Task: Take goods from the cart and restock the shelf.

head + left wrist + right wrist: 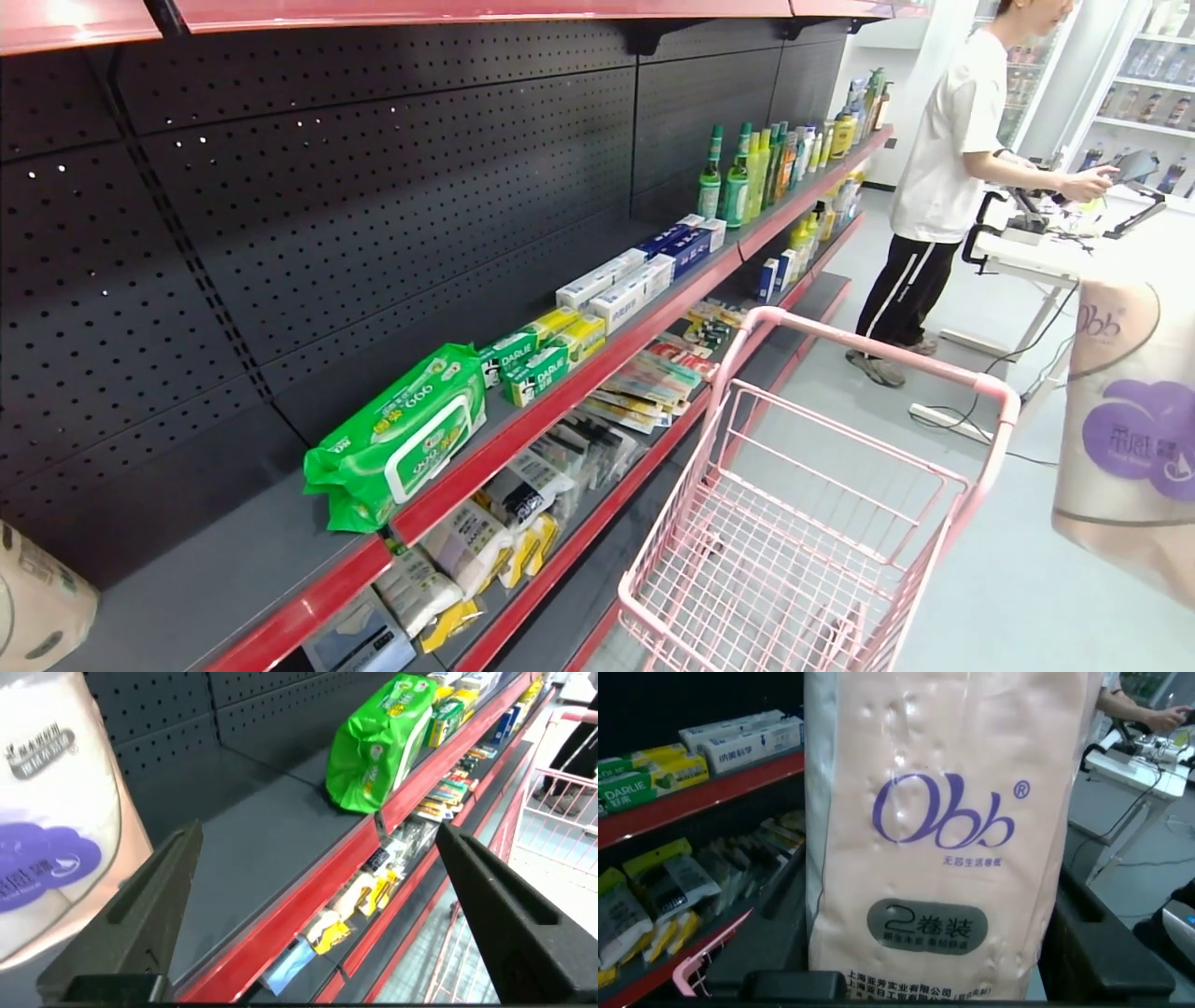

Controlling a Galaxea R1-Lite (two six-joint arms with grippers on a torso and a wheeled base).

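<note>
My right gripper (pixel 929 891) is shut on a pale pink pack of tissue rolls (pixel 938 812) with purple print, held upright; its dark fingers (pixel 785 891) press the pack's sides. The head view has this pack (pixel 1125 420) at the far right, beside the pink cart (pixel 812 523), whose basket looks empty. My left gripper (pixel 318 835) is open with nothing between its fingers, just above the grey middle shelf (pixel 252 840). A second tissue roll pack (pixel 56 812) stands on that shelf close beside one left finger; it is also at the head view's lower left (pixel 37 602).
A green wet-wipe pack (pixel 397 434) lies on the shelf, then toothpaste boxes (pixel 541 355) and bottles (pixel 747 173) farther along. Bare shelf lies between the roll pack and the wipes. Lower shelves (pixel 523 504) hold small packets. A person (pixel 943 177) stands at a desk beyond the cart.
</note>
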